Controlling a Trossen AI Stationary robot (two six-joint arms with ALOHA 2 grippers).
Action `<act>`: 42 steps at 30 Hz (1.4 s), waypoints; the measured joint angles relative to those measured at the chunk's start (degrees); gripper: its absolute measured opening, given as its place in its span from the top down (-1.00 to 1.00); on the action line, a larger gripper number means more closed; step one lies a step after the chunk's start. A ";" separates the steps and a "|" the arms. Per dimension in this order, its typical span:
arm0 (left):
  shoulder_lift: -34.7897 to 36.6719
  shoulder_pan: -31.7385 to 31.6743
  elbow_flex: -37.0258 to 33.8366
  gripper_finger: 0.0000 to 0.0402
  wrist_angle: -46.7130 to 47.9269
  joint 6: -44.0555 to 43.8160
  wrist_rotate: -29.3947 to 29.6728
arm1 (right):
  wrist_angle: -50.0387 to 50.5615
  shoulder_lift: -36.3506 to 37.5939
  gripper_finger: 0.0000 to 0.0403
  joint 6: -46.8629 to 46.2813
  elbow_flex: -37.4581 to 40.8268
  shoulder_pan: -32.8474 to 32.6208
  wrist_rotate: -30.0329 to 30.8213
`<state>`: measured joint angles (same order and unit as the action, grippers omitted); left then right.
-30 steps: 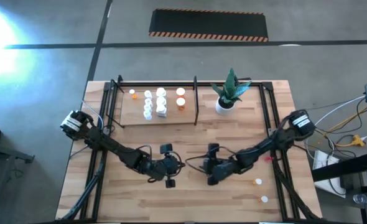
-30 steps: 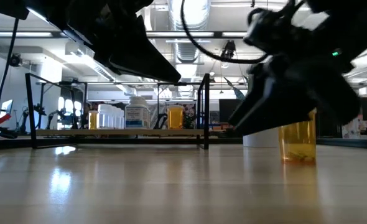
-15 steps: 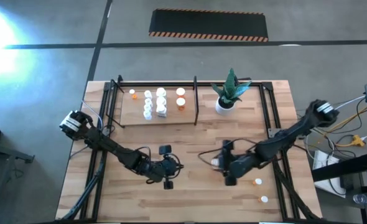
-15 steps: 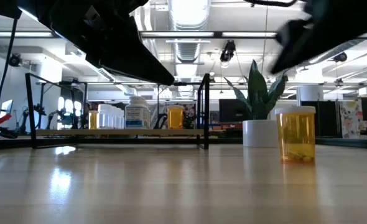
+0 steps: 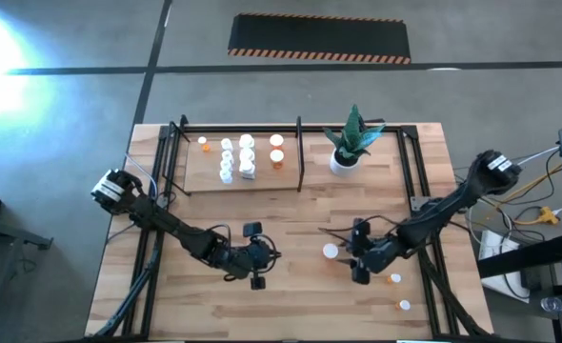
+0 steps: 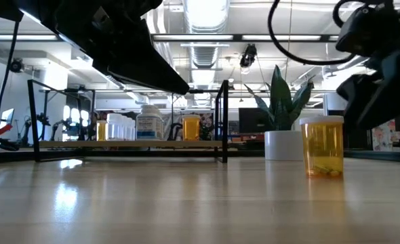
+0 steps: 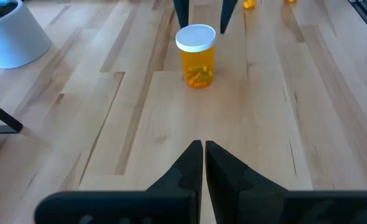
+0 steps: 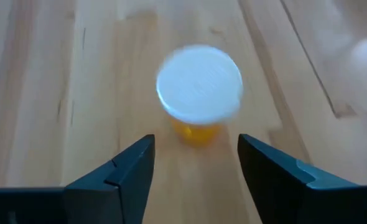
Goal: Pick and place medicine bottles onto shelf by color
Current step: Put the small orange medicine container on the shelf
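An orange bottle with a white cap (image 5: 331, 252) stands upright on its base on the tabletop, mid-table; it also shows in the low view (image 6: 323, 146). My right gripper (image 5: 351, 255) is open, just right of it; in its wrist view the bottle (image 8: 199, 87) stands ahead of the spread fingers, untouched. My left gripper (image 5: 267, 255) is shut and hovers left of the bottle (image 7: 196, 56). Several white and orange bottles (image 5: 238, 157) stand on the shelf (image 5: 205, 176). Two more bottles (image 5: 393, 278) (image 5: 405, 305) lie near the table's right near corner.
A white pot with a green plant (image 5: 346, 157) stands on the far side, right of the shelf's black divider bar (image 5: 300, 152). Black frame tubes (image 5: 419, 181) run along both table sides. Bare wood lies between the grippers and the shelf.
My right gripper has drawn back toward the table's right edge, away from the orange bottle, and its arm has swung outward. The bottle, earlier half hidden by the gripper, now stands free in the same spot. My left arm has kept still.
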<state>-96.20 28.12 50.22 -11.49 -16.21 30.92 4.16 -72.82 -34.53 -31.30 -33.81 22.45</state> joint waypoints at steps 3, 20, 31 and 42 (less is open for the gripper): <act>0.01 0.00 0.00 0.99 0.01 0.02 0.00 | -4.25 -3.34 0.05 1.49 -0.35 1.36 0.15; 0.02 0.00 -0.02 0.99 0.19 0.04 -0.10 | -6.59 -22.26 0.94 13.56 -17.36 8.75 1.65; -1.68 -1.12 -0.11 0.49 -3.12 0.09 0.01 | -4.31 -25.63 0.96 22.12 -24.97 9.16 -0.07; -13.96 -6.49 2.68 -0.30 -21.01 3.30 1.19 | 7.36 -10.25 0.96 11.28 -18.27 -3.67 6.11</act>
<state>-110.16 21.63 52.90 -32.49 -12.91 32.10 11.52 -83.07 -23.25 -49.58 -37.48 28.56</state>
